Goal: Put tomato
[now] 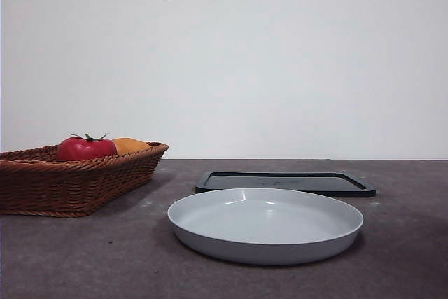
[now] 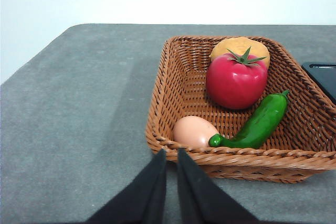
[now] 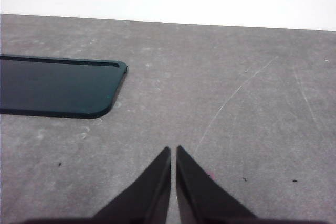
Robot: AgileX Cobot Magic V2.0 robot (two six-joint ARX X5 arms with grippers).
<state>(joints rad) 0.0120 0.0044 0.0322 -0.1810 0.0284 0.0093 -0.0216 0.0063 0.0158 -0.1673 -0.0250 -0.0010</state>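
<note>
Tomato [image 2: 236,81] in wicker basket [image 2: 178,82], touching orange fruit [image 2: 236,46] behind, w/ green pepper [image 2: 258,123] and egg [image 2: 195,131] alongside. Grey plate [image 1: 265,225] and black tray [image 1: 285,182] on bench [image 1: 84,257], apart from basket. Left gripper [image 2: 171,157] just outside basket rim, jaws clenched, nothing held; right gripper [image 3: 173,153] over bare bench near what appears to be same tray, jaws clenched, nothing held.
</note>
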